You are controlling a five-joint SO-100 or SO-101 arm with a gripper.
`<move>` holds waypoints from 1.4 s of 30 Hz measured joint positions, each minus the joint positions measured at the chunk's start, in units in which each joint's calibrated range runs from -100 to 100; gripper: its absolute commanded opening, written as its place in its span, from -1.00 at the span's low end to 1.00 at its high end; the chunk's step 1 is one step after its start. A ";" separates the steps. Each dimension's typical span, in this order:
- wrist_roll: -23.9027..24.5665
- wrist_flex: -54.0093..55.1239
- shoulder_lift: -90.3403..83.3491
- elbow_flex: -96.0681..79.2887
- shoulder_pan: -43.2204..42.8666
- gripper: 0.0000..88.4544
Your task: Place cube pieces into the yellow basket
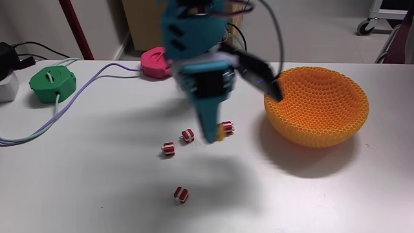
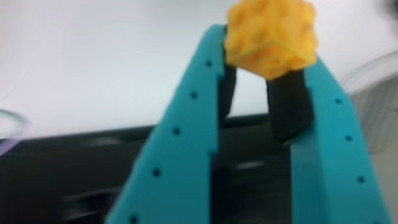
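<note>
Right now my teal two-finger gripper (image 2: 271, 46) is clenched on a small orange-yellow cube piece with a knobbly surface (image 2: 272, 36), pinched between my black-padded fingertips (image 2: 290, 99) in the wrist view. In the fixed view my gripper (image 1: 213, 136) points down at the white table (image 1: 97, 181), blurred, with the orange-yellow piece (image 1: 222, 135) showing at its tip.

Tiny red cube pieces with white middle stripes lie on the table around my tip: one (image 1: 228, 126) just to the right of it, one (image 1: 188, 135) just to its left, another (image 1: 169, 149) a little further left, and a fourth (image 1: 181, 194) well apart, nearer the camera.

To the right in the fixed view stands the large orange-yellow round basket with a honeycomb mesh wall (image 1: 317, 107), apart from my gripper; I cannot tell whether anything lies inside it.

At the far left of the table sit a green hexagonal puck (image 1: 52, 84) and, behind my arm, a pink puck (image 1: 155, 63), both trailing pale cables (image 1: 71, 107).
</note>
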State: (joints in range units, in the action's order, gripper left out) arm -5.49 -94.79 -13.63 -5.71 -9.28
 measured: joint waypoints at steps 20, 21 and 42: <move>9.33 -2.66 -11.31 -2.17 -46.62 -0.62; 8.45 -2.88 -12.10 -1.38 -43.33 -0.61; -1.47 12.98 19.68 -1.18 14.22 -0.46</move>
State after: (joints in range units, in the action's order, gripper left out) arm -6.96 -81.81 6.05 -6.90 4.93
